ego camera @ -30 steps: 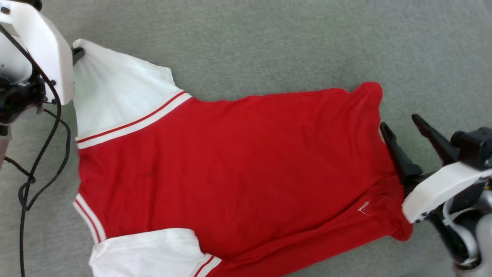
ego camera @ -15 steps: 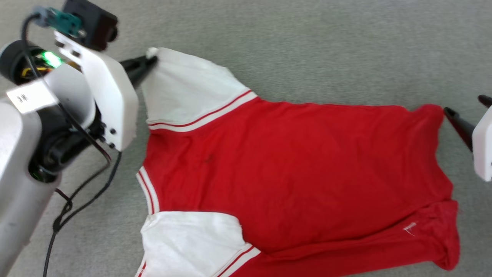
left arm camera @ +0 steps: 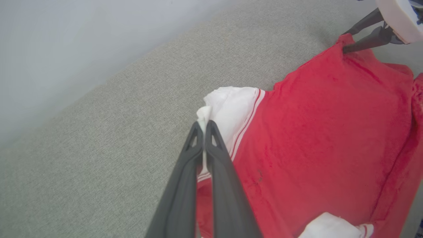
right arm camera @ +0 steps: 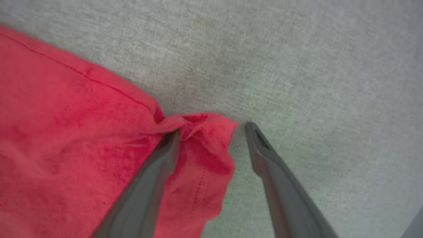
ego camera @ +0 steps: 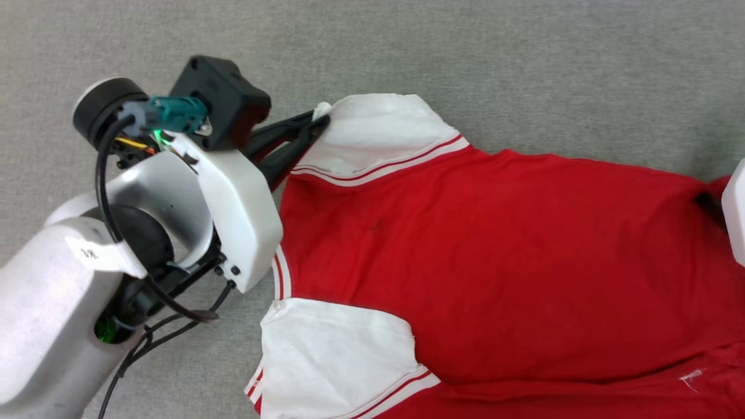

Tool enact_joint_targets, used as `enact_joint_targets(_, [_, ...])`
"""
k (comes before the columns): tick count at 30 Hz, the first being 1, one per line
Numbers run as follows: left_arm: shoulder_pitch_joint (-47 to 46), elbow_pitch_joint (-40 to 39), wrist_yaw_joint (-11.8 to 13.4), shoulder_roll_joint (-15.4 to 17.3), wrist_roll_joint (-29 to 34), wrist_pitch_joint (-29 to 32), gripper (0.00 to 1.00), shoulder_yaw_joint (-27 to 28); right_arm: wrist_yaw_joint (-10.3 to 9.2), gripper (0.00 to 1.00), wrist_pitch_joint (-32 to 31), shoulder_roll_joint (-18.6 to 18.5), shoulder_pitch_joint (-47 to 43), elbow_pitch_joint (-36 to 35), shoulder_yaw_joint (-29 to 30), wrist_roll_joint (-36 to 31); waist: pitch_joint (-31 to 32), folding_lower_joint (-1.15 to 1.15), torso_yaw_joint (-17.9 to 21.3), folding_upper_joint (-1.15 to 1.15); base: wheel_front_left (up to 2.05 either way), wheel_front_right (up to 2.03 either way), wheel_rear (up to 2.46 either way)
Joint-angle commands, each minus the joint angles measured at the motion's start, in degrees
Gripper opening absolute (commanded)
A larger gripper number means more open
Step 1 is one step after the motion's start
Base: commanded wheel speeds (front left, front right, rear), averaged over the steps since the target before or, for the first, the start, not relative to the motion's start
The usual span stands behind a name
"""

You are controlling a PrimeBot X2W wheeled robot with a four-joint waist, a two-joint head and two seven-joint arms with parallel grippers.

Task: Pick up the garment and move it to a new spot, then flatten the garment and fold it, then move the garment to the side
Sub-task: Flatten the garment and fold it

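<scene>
Garment (ego camera: 495,250) spread flat, left tool (left arm camera: 205,126) pinching white sleeve (ego camera: 378,134), right tool (right arm camera: 213,130) agape around red corner (right arm camera: 205,148) in wrist view

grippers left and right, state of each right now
Left gripper: shut on the garment, pinching its white sleeve.
Right gripper: open, the garment's red corner lying between its fingers, not gripped.

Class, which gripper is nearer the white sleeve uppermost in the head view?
Left. The left gripper pinches that sleeve at its edge; the right gripper stands open at the red hem corner.
</scene>
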State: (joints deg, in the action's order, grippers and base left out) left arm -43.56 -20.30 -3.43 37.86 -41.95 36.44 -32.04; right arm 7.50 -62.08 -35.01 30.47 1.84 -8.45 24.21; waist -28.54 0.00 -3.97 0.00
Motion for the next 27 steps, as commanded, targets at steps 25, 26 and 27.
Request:
enact_joint_targets(25, [5.7,3.8,1.5,0.2,-0.1,-5.6,0.0,0.6,0.05,0.0,7.5,0.2,-1.9,5.3,-2.6,5.0,4.0,0.0,-1.2,0.0,0.0,0.0,0.0])
enact_joint_targets(26, [6.4,4.0,1.7,0.3,-0.2,-5.9,0.0,0.6,0.05,0.0,8.5,0.1,-2.0,4.9,-2.2,4.9,4.7,0.0,-1.0,0.0,0.0,0.0,0.0])
enact_joint_targets(27, [7.1,4.1,2.0,0.4,-0.3,-6.2,0.0,0.7,0.05,0.0,9.2,0.0,-2.3,4.6,-1.9,5.0,5.4,0.0,-0.9,0.0,0.0,0.0,0.0])
